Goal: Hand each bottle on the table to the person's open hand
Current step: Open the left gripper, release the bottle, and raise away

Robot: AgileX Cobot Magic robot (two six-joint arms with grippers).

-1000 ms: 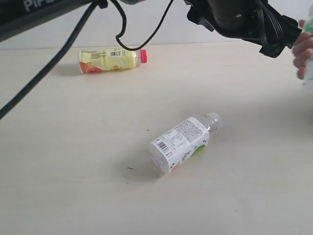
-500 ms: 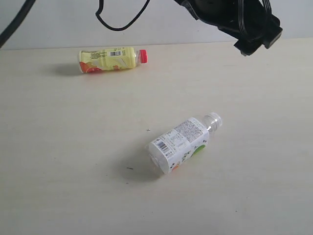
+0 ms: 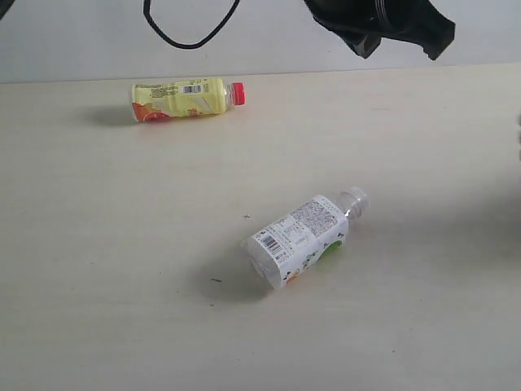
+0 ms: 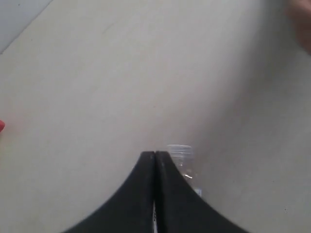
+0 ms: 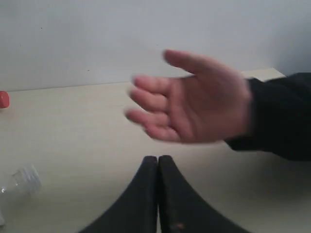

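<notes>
Two bottles lie on their sides on the table: the yellow bottle with a red cap at the back left, and the white-labelled bottle with a clear cap in the middle. My left gripper is shut and empty above that clear cap. My right gripper is also shut and empty, a little short of the person's open, empty hand. The clear cap and a red cap show at that view's edge. The other two bottles are out of view.
A black arm section with a looping cable hangs over the table's back edge. A pale wall rises behind the table. The person's dark sleeve reaches in beside the right gripper.
The black arm has drawn back up and to the left in the exterior view. The person's hand at the right edge, holding a bottle, has left that view. Both lying bottles stayed put.
</notes>
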